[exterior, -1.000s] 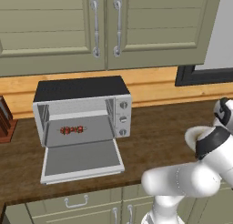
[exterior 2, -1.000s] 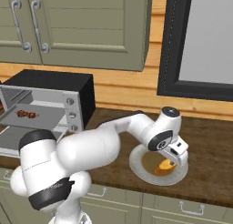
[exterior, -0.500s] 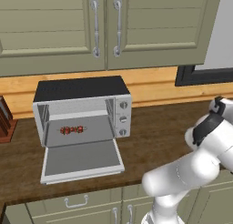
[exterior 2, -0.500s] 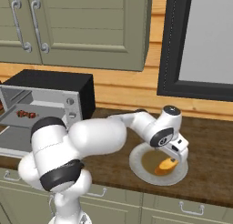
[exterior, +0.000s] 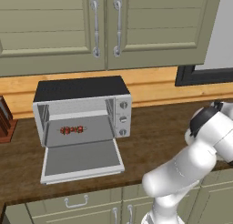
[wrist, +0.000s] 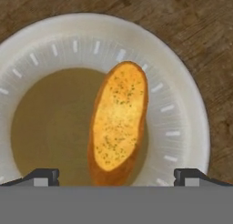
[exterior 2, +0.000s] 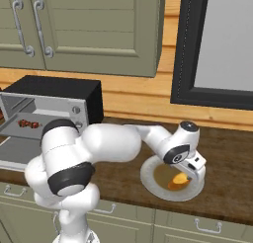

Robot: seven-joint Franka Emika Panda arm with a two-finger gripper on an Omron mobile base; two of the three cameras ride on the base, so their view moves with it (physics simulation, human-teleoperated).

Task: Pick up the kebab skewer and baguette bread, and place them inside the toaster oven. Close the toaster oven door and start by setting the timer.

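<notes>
Spread wide, the gripper [wrist: 116, 176] hangs over the plate with nothing between its two dark finger tips [wrist: 43, 175], which stand well apart on either side of the bread's near end; from the right base view the same gripper [exterior 2: 190, 174] sits low over the dish at the end of the long white arm [exterior 2: 113, 143]. Far off to the gripper's left along the dark wooden counter [exterior: 159, 127] stands the toaster oven [exterior: 82, 110], a silver-grey box with a black top and three round knobs [exterior: 123, 119] on its right panel, backed by the pale wood wall strip under olive-green cabinets [exterior: 104, 25]. Its toaster oven door [exterior: 82, 160] lies dropped open and flat toward the counter edge. Directly beneath the gripper rests the white plate [wrist: 182, 104], round with a ribbed rim and a brownish centre. On it lies the baguette bread [wrist: 119, 120], a golden-orange loaf piece slanting across the dish, its lower end reaching down between the tips without touching either. Smallest and farthest from the gripper, the kebab skewer [exterior: 72, 129] lies inside the oven cavity on the rack, a short stick of dark red chunks
</notes>
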